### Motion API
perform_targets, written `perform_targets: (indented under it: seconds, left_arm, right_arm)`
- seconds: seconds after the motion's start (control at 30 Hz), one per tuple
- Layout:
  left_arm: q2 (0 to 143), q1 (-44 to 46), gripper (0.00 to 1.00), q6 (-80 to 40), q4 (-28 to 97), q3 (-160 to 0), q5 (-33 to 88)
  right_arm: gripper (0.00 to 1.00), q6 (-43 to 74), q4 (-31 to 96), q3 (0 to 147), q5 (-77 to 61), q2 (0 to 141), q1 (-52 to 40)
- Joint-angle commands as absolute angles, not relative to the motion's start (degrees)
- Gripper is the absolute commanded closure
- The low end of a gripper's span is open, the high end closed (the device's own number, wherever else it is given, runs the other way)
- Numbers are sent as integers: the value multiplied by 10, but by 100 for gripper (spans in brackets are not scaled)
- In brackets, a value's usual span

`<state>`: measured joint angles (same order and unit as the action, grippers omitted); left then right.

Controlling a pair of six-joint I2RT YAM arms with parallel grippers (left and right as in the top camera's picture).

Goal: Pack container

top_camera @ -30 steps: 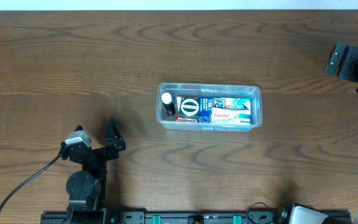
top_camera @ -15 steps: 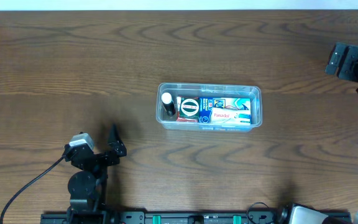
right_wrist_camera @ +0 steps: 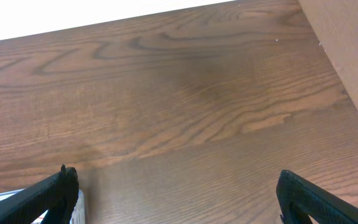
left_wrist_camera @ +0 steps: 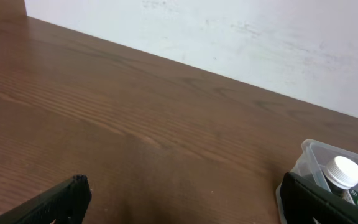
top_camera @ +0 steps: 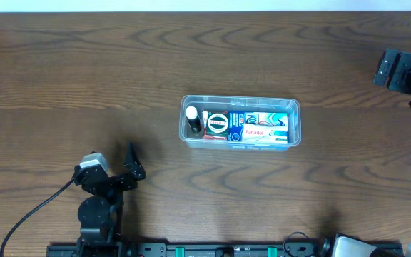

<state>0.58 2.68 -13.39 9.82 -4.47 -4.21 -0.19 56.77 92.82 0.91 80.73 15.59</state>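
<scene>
The container (top_camera: 240, 98) is a clear rectangular tub at the table's middle. It holds a white-capped bottle (top_camera: 191, 114), a dark green box with a round white logo (top_camera: 217, 123), a blue box (top_camera: 262, 118) and a red-and-white Panadol box (top_camera: 257, 133). My left gripper (top_camera: 123, 170) is open and empty near the front left, well short of the tub. In the left wrist view (left_wrist_camera: 182, 200) the tub's corner (left_wrist_camera: 312, 152) and the bottle cap (left_wrist_camera: 344, 170) show at the right. My right gripper (top_camera: 393, 68) is at the far right edge, and the right wrist view (right_wrist_camera: 179, 194) shows it open and empty.
The table is dark brown wood. A pale wall runs behind its far edge (left_wrist_camera: 229, 31). A black cable (top_camera: 27, 214) trails from the left arm to the front left. A brown panel (right_wrist_camera: 353, 50) stands at the right in the right wrist view.
My left gripper has drawn back a little toward the front edge, away from the tub. The right arm and the tub have not moved.
</scene>
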Motion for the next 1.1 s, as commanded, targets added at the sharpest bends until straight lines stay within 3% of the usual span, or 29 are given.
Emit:
perform_targets:
  seconds: [0.0,0.77,1.07]
  left_arm:
    - [2,24,2,-123,121,-36,-36]
    - [2,24,2,-123,121,-36,-36]
    - [2,24,2,-123,121,-36,-36]
  right_arm:
    - [1,8,568,929,11,808,159]
    - [1,8,568,929,11,802,152]
    - [1,-15,558,883,31,659,52]
